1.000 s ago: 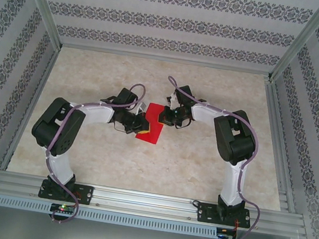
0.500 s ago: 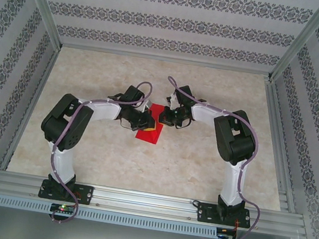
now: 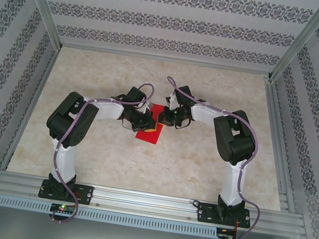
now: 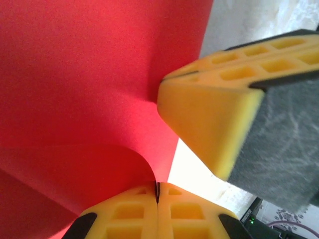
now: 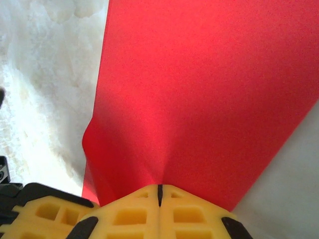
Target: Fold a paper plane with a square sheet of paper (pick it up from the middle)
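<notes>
The square sheet of paper [image 3: 149, 133] is bright red and lies bent at the table's middle, between the two grippers. My left gripper [image 3: 145, 121] is shut on its left edge. In the left wrist view the paper [image 4: 89, 74] curls down into the closed seam of that gripper [image 4: 158, 191]. My right gripper [image 3: 164, 118] is shut on the paper's far right part. The right wrist view has the sheet [image 5: 199, 89] puckering into the closed tips of this gripper [image 5: 159, 191]. The right gripper's yellow fingers [image 4: 209, 124] hover close to the left one.
The marble-patterned table [image 3: 201, 162] is fenced by aluminium rails, with one along the front [image 3: 146, 202] and posts at the corners. Patterned walls stand on three sides. A left gripper finger [image 5: 45, 214] sits at the right wrist view's lower left.
The left arm has swung right and forward, bringing its gripper closer to the right one. Less of the red paper shows from above. The right arm has barely moved.
</notes>
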### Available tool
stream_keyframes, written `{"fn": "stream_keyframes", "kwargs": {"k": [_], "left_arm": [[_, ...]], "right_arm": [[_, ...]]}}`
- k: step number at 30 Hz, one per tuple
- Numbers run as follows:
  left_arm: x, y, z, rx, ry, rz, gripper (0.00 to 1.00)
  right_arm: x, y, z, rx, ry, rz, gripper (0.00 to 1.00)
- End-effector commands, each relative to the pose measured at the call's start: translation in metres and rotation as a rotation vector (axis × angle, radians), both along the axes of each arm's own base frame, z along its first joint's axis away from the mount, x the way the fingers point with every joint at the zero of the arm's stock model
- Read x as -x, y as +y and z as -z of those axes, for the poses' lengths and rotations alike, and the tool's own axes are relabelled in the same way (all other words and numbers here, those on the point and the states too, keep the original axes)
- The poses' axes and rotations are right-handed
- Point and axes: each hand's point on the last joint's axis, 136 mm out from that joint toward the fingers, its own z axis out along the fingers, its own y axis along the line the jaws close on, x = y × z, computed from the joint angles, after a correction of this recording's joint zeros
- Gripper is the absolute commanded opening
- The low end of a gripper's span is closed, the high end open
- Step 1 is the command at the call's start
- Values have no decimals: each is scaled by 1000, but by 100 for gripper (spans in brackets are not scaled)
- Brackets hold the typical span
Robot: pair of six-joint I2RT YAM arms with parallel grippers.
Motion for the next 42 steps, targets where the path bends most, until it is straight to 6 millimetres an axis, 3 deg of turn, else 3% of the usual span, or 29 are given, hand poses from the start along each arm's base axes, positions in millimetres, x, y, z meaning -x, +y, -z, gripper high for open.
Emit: {"fn": "stream_keyframes", "kwargs": {"k": [1, 9, 23, 36, 42], "left_arm": [[-9, -6, 3, -9, -23, -16, 6], [-14, -5, 7, -17, -27, -35, 5], [-20, -12, -3, 10, -45, -32, 6], [-19, -12, 10, -6, -25, -27, 5], [-21, -15, 7, 8, -31, -21, 5]], "right_arm": [[6, 5, 6, -9, 13, -23, 1], [8, 3, 10, 6, 21, -17, 0], [12, -4, 19, 41, 32, -20, 0], [13, -7, 21, 46, 36, -22, 0], [12, -7, 21, 41, 38, -21, 0]]}}
